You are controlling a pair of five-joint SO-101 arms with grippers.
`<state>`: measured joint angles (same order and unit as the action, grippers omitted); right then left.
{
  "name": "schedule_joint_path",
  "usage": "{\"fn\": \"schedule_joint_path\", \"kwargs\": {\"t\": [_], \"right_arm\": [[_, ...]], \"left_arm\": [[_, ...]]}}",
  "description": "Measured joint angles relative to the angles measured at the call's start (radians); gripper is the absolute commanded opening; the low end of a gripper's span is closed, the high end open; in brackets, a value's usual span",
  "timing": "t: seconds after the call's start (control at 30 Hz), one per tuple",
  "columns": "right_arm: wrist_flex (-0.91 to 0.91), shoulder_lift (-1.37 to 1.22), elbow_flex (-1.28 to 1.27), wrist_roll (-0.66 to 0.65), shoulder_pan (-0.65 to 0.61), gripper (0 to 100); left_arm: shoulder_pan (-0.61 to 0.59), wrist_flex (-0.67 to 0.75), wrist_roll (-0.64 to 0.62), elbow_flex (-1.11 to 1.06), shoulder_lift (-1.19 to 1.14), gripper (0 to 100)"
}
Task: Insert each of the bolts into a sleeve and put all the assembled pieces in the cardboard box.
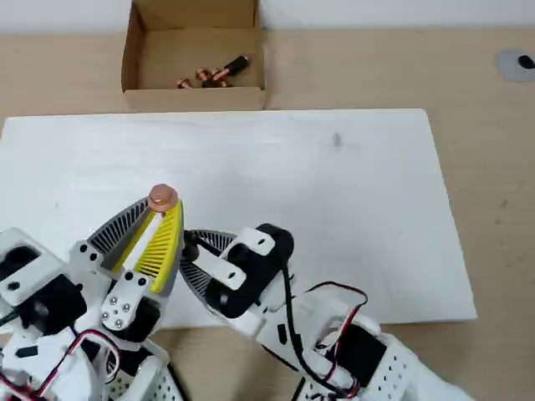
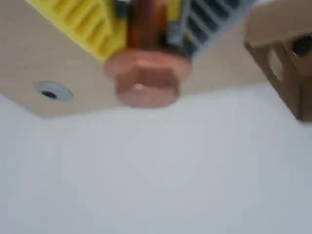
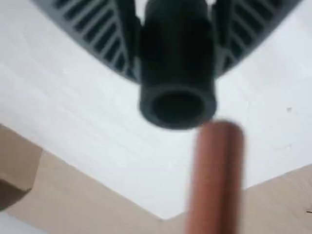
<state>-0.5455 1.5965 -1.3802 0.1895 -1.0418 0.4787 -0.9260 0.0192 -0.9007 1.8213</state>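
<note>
My left gripper (image 1: 163, 210), with one yellow finger and one grey one, is shut on a copper bolt (image 1: 163, 199) over the white board's front left part. The bolt's hexagonal head (image 2: 146, 80) points away from the wrist. My right gripper (image 1: 191, 244) sits just to its right and is shut on a black sleeve (image 3: 178, 73), whose open end faces outward. The bolt's shaft (image 3: 217, 175) stands just beside the sleeve's mouth, not inside it. The cardboard box (image 1: 129, 58) stands at the back, holding several copper and black pieces (image 1: 213, 75).
A white board (image 1: 334, 209) covers most of the wooden table (image 1: 493, 167). A round grommet (image 1: 517, 63) sits in the table at the far right. The box's side (image 2: 282, 58) shows beyond the board.
</note>
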Motion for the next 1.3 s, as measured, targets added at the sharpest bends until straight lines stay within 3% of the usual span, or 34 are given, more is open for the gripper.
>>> {"fn": "schedule_joint_path", "kwargs": {"t": [0.93,1.3], "right_arm": [[0.0,0.0,0.0,0.009,0.0,1.2],[0.0,0.0,0.0,0.037,0.0,1.2]], "left_arm": [[0.0,0.002,-0.003,-0.026,0.0,0],[-0.077,0.147,-0.003,-0.133,0.0,0]]}}
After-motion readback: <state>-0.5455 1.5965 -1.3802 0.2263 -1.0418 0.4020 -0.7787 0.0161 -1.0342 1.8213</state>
